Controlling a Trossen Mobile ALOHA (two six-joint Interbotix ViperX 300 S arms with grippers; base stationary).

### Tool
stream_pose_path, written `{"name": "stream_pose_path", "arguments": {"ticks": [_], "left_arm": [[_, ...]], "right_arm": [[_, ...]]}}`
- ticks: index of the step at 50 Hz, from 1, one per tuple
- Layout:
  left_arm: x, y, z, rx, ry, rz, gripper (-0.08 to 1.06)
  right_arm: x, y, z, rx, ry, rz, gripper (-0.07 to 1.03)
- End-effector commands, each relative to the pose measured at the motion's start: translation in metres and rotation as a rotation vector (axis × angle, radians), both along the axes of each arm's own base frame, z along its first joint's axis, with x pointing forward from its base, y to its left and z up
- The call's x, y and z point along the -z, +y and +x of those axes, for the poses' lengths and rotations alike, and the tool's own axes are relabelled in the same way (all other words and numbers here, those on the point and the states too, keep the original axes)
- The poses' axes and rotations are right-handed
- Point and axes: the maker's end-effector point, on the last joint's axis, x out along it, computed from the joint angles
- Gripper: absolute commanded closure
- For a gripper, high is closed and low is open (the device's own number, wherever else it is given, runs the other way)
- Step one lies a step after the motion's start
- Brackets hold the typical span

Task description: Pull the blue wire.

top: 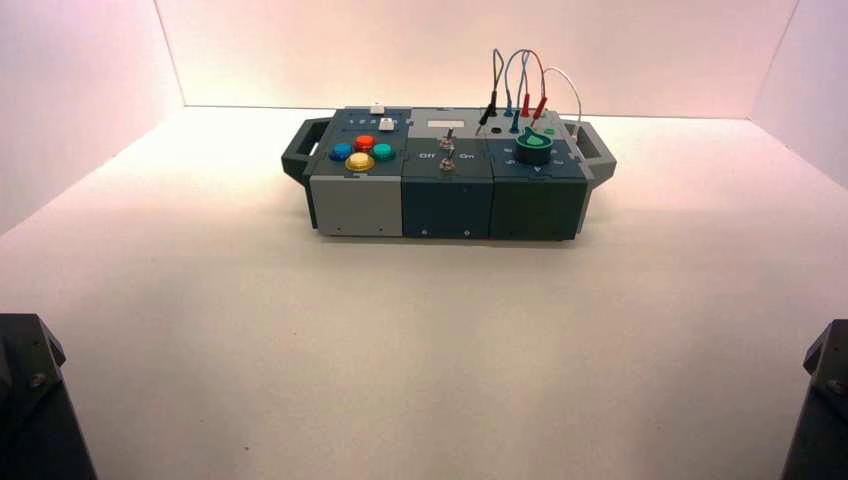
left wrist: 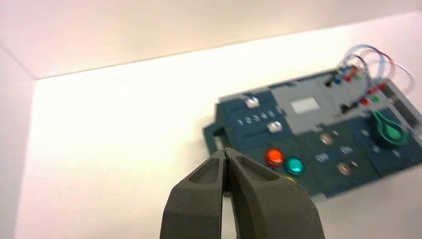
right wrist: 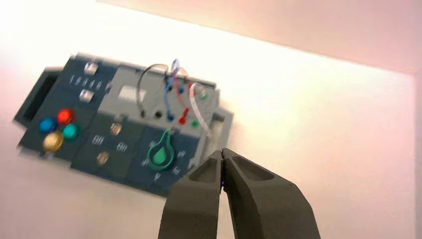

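The blue wire (top: 519, 88) arches in a thin pale loop at the back right of the box (top: 448, 205), its dark-blue plugs (top: 514, 123) seated in the top panel. The right wrist view shows it far off as the blue wire (right wrist: 170, 117), among other wires. My left gripper (left wrist: 227, 152) is shut and empty, hovering well short of the box's button end. My right gripper (right wrist: 222, 152) is also shut and empty, off the box's knob end and well away from the wires. In the high view only dark arm parts sit in the bottom corners.
Red-plugged (top: 528, 100), black-plugged (top: 488, 112) and white (top: 570, 85) wires crowd the blue one. A green knob (top: 534, 147), two toggle switches (top: 447, 155) and coloured buttons (top: 361, 152) sit on the box top. White walls enclose the table (top: 420, 340).
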Motion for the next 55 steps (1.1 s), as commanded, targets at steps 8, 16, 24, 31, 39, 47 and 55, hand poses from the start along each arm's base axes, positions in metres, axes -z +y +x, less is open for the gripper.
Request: {"name": "stream_pose_path", "arguments": {"ticks": [8, 16, 24, 31, 39, 47, 55], "left_arm": [[-0.029, -0.017, 0.000, 0.065, -0.016, 0.000, 1.00], [-0.022, -0.018, 0.001, 0.095, 0.001, 0.039, 1.00], [-0.018, -0.018, 0.002, 0.101, 0.017, 0.046, 1.00], [-0.017, -0.018, 0.001, 0.101, 0.022, 0.046, 1.00], [-0.015, -0.018, 0.001, 0.101, 0.025, 0.045, 1.00], [-0.015, -0.018, 0.000, 0.100, 0.025, 0.045, 1.00], [-0.016, -0.019, 0.001, 0.101, 0.021, 0.044, 1.00]], "right_arm": [[-0.006, 0.044, 0.014, -0.148, 0.128, -0.036, 0.97], [0.002, 0.066, 0.015, -0.195, 0.193, -0.029, 0.71], [0.015, 0.071, 0.024, -0.204, 0.230, -0.046, 0.63], [0.034, 0.074, 0.034, -0.224, 0.270, -0.081, 0.62], [0.057, 0.082, 0.050, -0.236, 0.328, -0.101, 0.49], [0.072, 0.090, 0.063, -0.246, 0.364, -0.114, 0.39], [0.082, 0.095, 0.072, -0.246, 0.387, -0.119, 0.39]]}}
